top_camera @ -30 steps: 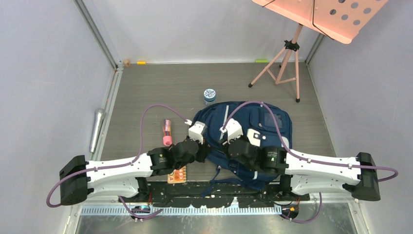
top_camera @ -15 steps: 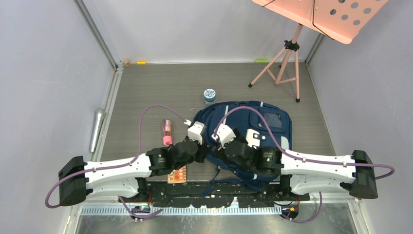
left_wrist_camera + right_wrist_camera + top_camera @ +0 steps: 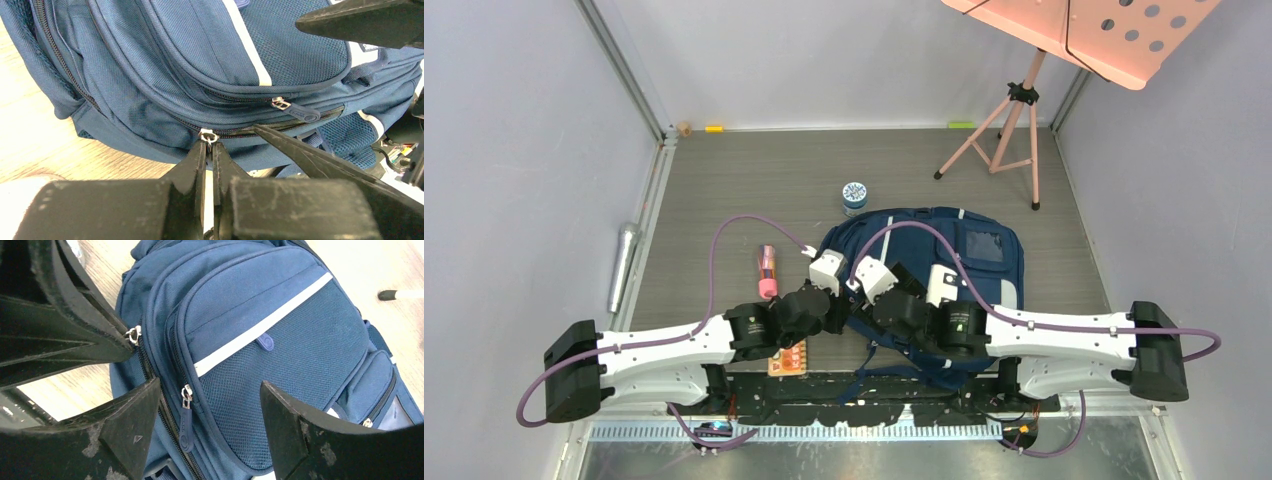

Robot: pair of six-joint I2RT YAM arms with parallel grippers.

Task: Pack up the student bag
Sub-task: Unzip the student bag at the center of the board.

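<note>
Opening stage, I'd say: the left pincer (image 3: 210,146) is pinched shut on a zip pull (image 3: 208,135), and the right pincer (image 3: 207,390) gapes empty above the student bag (image 3: 300,340) on the table. Next it needs a steady pull along the zip.

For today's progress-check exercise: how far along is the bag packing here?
Done: nothing visibly packed; the pink bottle and round jar lie outside the student bag. In hand: the left tool is shut on a zip pull, the right tool open over the front pocket. Left: unzip, load, close.
</note>
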